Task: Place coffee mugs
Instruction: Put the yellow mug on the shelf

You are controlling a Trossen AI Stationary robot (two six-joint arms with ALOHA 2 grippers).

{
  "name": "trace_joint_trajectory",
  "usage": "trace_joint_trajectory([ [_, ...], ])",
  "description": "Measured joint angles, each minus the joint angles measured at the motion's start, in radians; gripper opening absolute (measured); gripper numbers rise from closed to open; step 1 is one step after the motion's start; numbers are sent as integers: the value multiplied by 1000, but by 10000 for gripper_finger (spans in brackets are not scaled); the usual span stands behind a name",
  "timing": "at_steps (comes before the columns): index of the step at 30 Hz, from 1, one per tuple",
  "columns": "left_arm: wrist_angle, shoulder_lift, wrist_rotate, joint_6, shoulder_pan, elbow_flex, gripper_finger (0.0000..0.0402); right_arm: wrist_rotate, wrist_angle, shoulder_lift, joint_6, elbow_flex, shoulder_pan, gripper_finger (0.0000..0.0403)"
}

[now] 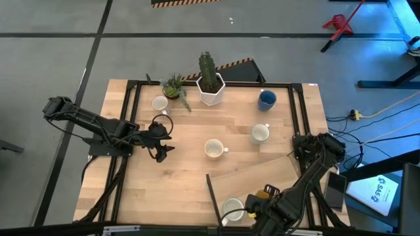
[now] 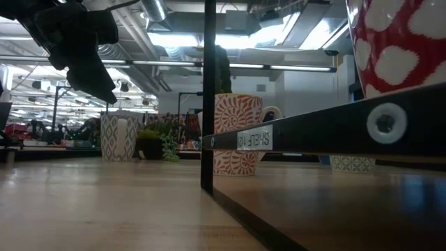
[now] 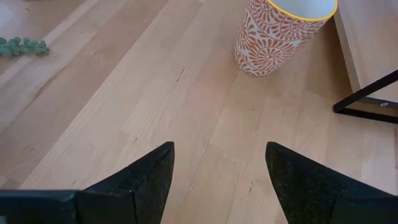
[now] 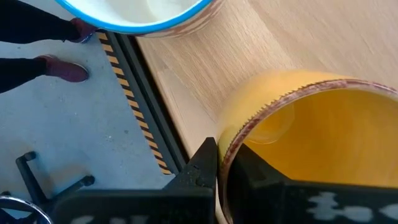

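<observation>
My right gripper (image 1: 262,198) is at the table's near edge, shut on an orange mug (image 1: 266,192) with a yellow inside (image 4: 323,137), over a low wooden shelf (image 1: 262,174). A white mug (image 1: 233,210) stands beside it on the shelf; its blue rim shows in the right wrist view (image 4: 134,22). My left gripper (image 1: 162,141) is open and empty above the table's left half; it also shows in the left wrist view (image 3: 219,168). A cream mug with an orange pattern (image 1: 213,149) (image 3: 280,31) stands on its base at mid-table. Two more white mugs (image 1: 159,103) (image 1: 260,133) and a dark blue mug (image 1: 266,99) stand farther back. My right gripper holds the orange mug by its rim (image 4: 231,146), one finger inside the mug and one outside its wall. The mug is upright with its mouth up. Whether its base rests on the shelf or is lifted, I cannot tell.
A white hexagonal pot with a cactus (image 1: 210,88) and a small green plant (image 1: 174,86) stand at the table's far edge. The shelf's black frame (image 1: 211,193) rises from the table at the near middle. A person's feet (image 4: 59,65) stand on the floor beyond the near edge.
</observation>
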State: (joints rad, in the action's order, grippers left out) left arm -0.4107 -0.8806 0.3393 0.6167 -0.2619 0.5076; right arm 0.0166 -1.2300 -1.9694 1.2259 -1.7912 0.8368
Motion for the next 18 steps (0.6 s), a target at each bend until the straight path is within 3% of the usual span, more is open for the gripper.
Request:
trace_joint_trajectory([
  [8, 0, 0, 1, -18, 0, 0, 247, 1, -1, 0, 0, 0, 0, 2],
  [18, 0, 0, 10, -19, 0, 0, 247, 22, -2, 0, -2, 0, 0, 42],
])
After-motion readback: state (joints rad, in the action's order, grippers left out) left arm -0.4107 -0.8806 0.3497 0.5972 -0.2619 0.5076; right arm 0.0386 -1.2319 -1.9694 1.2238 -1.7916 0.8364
